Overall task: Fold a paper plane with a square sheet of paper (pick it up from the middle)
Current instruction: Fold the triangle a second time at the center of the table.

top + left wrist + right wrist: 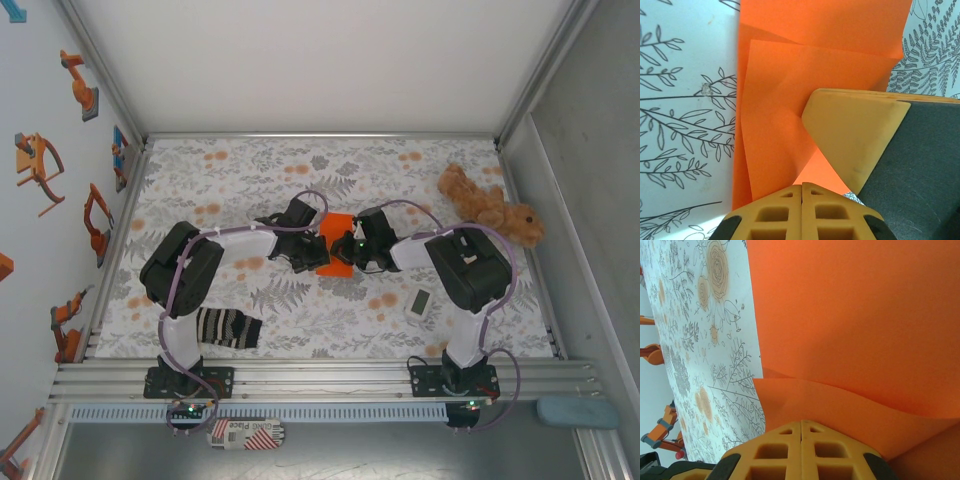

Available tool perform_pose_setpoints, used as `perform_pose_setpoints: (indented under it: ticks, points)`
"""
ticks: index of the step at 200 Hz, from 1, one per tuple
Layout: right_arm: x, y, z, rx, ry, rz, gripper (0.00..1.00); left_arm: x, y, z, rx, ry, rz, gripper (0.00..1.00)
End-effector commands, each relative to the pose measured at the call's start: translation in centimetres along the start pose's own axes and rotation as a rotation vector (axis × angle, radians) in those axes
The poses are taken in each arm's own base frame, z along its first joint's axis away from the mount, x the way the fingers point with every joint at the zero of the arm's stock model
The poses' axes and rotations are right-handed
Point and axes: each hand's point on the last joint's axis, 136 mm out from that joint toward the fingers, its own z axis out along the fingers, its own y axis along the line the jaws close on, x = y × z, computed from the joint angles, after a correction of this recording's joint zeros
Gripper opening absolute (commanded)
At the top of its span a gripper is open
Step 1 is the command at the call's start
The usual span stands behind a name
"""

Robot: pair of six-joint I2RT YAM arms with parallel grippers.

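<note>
Paper (338, 228), partly folded with overlapping flaps, lies mid-worktop (300, 170). Left tool (802, 190) stands at its 9 o'clock and right tool (801, 426) at 3 o'clock. Both are closed tight, tips on the paper. Judgement: run the closed tips along each crease, pressing evenly; do not drag the paper askew.

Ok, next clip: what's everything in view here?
square sheet of paper: one, bright orange, partly folded, table centre
sock: one, black-and-white striped, beside left arm's base
plush toy: one, brown, table's far right
small device: one, white, near right arm
tablecloth: one, white floral, covering table
pouch: one, blue-grey, off the table, near right
packet: one, red-and-white, front ledge below left arm
left hand: one, yellow-orange, shut on the paper
right hand: one, yellow-orange, shut on the paper
</note>
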Motion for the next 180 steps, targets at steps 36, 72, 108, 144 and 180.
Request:
perform_pose_setpoints:
  ticks: [36,72,108,144,180]
  points:
    - [3.0,-7.2,0.6,0.237,0.076,0.113,0.0,0.2,2.1,0.5,-0.092,-0.009,0.0,0.0]
    - [3.1,-7.4,0.7,0.243,0.078,0.115,0.0,0.0,2.4,0.6,-0.106,-0.016,0.005,0.0]
    - [3.2,-7.6,0.6,0.247,0.079,0.116,0.0,0.1,2.7,0.5,-0.124,-0.014,0.011,0.0]
    - [3.2,-7.7,0.7,0.248,0.08,0.117,0.0,0.0,2.8,0.5,-0.131,-0.017,0.014,0.0]
    - [3.2,-7.9,0.7,0.251,0.08,0.119,0.0,0.1,3.3,0.4,-0.154,-0.013,0.016,0.0]
